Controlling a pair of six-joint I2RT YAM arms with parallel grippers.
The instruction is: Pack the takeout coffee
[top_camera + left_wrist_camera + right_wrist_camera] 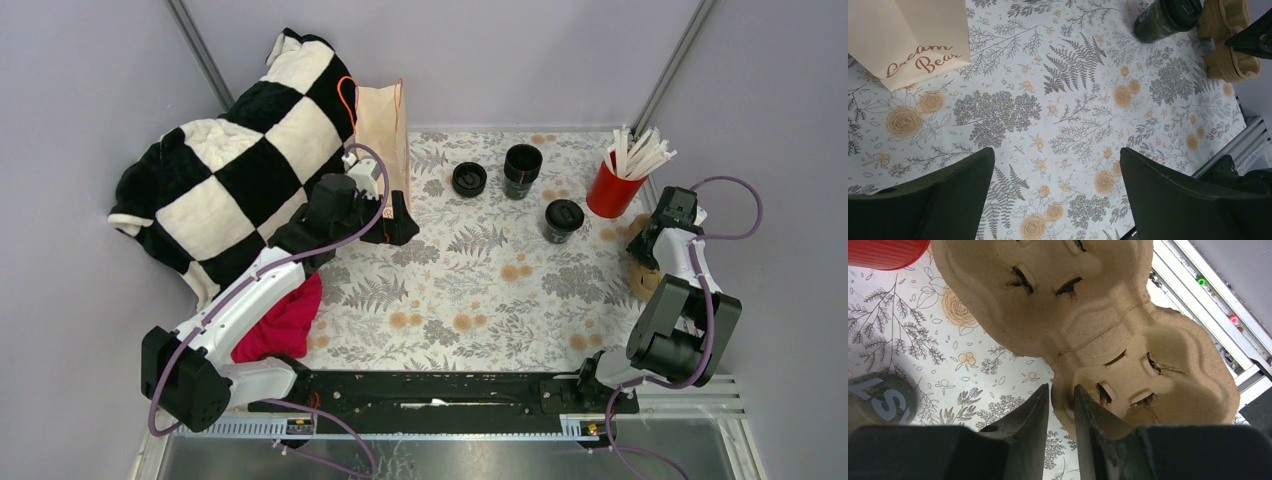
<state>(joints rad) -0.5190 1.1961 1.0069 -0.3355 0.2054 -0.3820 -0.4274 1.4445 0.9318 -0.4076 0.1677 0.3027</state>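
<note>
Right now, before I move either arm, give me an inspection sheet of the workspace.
Surface: floral tablecloth, flat, no spills seen.
Job's things: lidded takeout coffee upright, nothing touching it; paper bag standing at back left; cup carrier at the right edge.
Clutter: stack of black cups; stack of lids; red cup holding white sticks; checkered blanket; red cloth.
Grippers: left end effector open, empty, beside the bag; right end effector closing on the carrier's rim.
Cables: purple cables loop off both arms, the left one close to the bag.
Surroundings: grey walls; metal rails and a dark bar along the table's edges.
</note>
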